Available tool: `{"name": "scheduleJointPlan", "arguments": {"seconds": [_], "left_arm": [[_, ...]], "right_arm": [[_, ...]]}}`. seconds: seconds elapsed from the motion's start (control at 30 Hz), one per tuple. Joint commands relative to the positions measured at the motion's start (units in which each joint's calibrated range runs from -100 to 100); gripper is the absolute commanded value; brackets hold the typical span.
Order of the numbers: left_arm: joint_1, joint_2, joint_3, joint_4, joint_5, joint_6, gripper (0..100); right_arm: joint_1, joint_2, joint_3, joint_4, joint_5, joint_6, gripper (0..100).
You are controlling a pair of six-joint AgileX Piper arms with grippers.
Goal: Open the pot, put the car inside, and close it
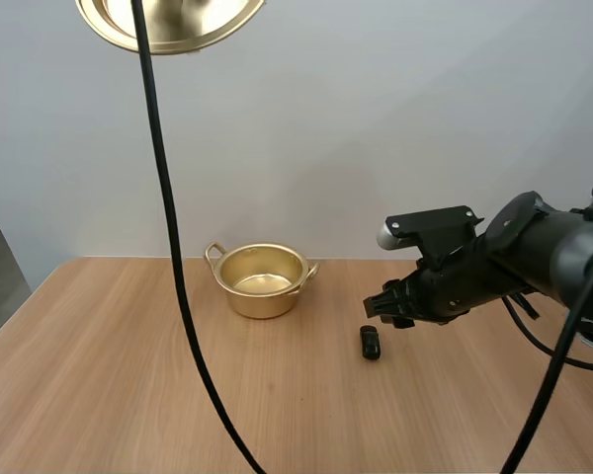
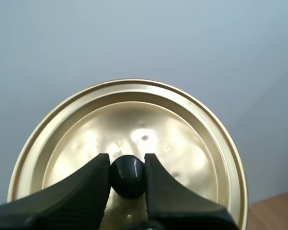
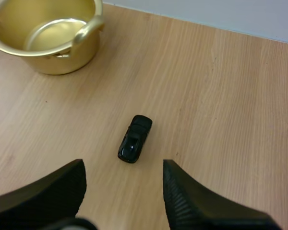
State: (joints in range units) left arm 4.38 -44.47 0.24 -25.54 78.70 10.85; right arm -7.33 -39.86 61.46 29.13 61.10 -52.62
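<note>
Our right gripper point(image 3: 123, 168) hovers low over the wooden table point(image 1: 119, 385), its two fingers spread wide and holding nothing. Just ahead of the tips, the black toy car point(image 3: 135, 138) lies on the table, touching neither finger. Farther back, to our left, the golden pot point(image 1: 262, 280) stands upright and uncovered, well apart from the car. High above the table, our left gripper point(image 2: 127, 164) pinches the black knob point(image 2: 128, 178) of the golden lid point(image 2: 182, 139), held in the air.
</note>
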Motion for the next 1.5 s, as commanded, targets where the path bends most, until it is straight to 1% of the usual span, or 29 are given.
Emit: {"name": "scheduleJointPlan", "arguments": {"seconds": [0.0, 0.2, 0.47, 0.63, 0.97, 1.17, 1.37, 1.4, 1.43, 1.47], "left_arm": [[0.18, 0.0, 0.0, 0.3, 0.0, 0.0, 0], [0.24, 0.0, 0.0, 1.0, 0.0, 0.0, 0], [0.24, 0.0, 0.0, 1.0, 0.0, 0.0, 0], [0.24, 0.0, 0.0, 0.6, 0.0, 0.0, 0], [0.24, 0.0, 0.0, 0.5, 0.2, 0.0, 0], [0.24, 0.0, 0.0, 0.5, 0.5, 0.0, 0], [0.24, 0.0, 0.0, 0.5, 0.5, 0.1, 0], [0.24, 0.0, 0.0, 0.5, 0.5, 0.1, 0], [0.24, 0.0, 0.0, 0.5, 0.5, 0.1, 0], [0.24, 0.0, 0.0, 0.5, 0.5, 0.2, 0]], "right_arm": [[0.0, 12.7, -0.5, 1.1, -0.2, -0.9, 81], [0.0, 17.3, -2.4, 8.9, -0.4, -7.0, 81], [0.0, 22.6, -5.9, 11.8, -2.1, -10.4, 81], [0.7, 25.1, -6.2, 12.2, -5.8, -12.7, 77], [5.6, 30.8, -6.2, 12.6, -15.5, -12.3, 77], [5.7, 32.5, -6.2, 11.3, -21.8, -11.6, 77], [5.7, 35.0, -6.2, 11.0, -22.3, -11.5, 77], [5.7, 35.5, -6.2, 11.0, -22.3, -11.5, 76], [5.7, 36.2, -6.2, 11.0, -22.7, -11.5, 72], [5.7, 36.8, -6.2, 11.0, -23.4, -11.5, 65]]}}
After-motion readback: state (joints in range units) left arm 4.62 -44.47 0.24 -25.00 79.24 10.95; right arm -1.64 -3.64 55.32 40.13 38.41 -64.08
